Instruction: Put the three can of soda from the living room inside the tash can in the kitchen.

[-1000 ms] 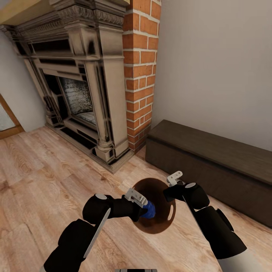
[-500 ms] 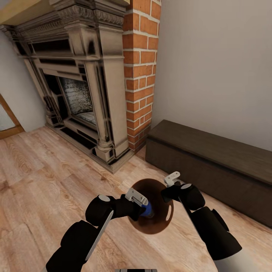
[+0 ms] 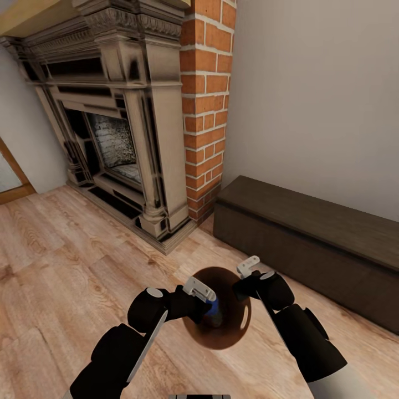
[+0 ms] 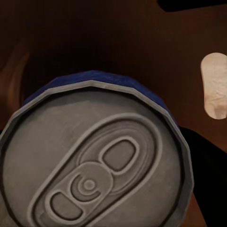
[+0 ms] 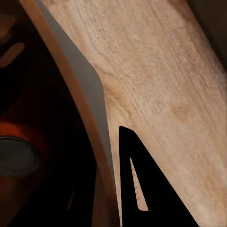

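Note:
In the head view the tash can (image 3: 230,328) hangs tilted above the plank floor, its coppery brown inside facing me. My right gripper (image 3: 247,275) is shut on its far rim; the right wrist view has one dark finger (image 5: 142,189) outside the pale wall (image 5: 87,94). My left gripper (image 3: 209,302) reaches into the mouth, shut on the blue can of soda (image 3: 213,306). That can's grey top (image 4: 94,165) sits close in the left wrist view, next to an oval handle cut-out (image 4: 215,90). An orange can with a grey top (image 5: 16,153) lies inside the bin.
This is the living room. An ornate fireplace (image 3: 105,127) stands at the left, with a brick column (image 3: 204,105) beside it. A long dark low cabinet (image 3: 316,238) runs along the wall at the right. A wood door frame (image 3: 12,183) is at the far left.
My right arm and the bin have drawn slightly left and toward me. The blue can has sunk deeper into the bin, so less of it shows.

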Available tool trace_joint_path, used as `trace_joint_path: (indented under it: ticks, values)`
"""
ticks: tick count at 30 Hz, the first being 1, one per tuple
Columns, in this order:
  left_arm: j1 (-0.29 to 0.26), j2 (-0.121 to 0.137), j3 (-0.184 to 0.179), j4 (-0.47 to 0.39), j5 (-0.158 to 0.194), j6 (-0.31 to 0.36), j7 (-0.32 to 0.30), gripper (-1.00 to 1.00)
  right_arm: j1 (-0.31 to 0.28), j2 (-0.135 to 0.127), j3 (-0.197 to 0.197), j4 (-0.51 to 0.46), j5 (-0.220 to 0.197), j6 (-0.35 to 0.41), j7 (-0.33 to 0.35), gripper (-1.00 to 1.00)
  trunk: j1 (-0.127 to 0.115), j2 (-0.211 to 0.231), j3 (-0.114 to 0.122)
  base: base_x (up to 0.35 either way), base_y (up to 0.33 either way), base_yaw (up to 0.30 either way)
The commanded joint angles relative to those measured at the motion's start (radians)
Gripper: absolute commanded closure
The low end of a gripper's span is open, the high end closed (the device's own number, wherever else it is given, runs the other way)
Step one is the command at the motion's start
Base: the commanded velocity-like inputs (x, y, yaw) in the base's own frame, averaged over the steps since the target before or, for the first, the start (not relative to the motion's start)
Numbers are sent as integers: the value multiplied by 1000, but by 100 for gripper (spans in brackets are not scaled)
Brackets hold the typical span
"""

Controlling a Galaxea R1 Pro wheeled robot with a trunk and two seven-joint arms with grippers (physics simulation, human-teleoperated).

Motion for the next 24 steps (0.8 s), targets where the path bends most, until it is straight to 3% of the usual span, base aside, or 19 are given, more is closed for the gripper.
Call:
trace_joint_path:
  ticks: [1,11,12,14,24]
  values:
    - [0,0,7,1,-53,-9,11,100,0,2,2,-87,-71,9,78,100,0,0,0,0,0,0]
    - [0,0,6,2,-52,-10,11,100,0,9,3,-88,-71,9,78,100,0,0,0,0,0,0]
    - [0,-1,-25,2,-52,-9,11,100,0,10,3,-88,-70,9,77,100,0,0,0,0,0,0]
    - [0,-3,-41,2,-52,-9,12,100,0,13,3,-87,-70,9,77,100,0,0,0,0,0,0]
    - [0,-12,-66,2,-52,-9,12,100,0,14,3,-83,-71,9,70,100,0,0,0,0,0,0]
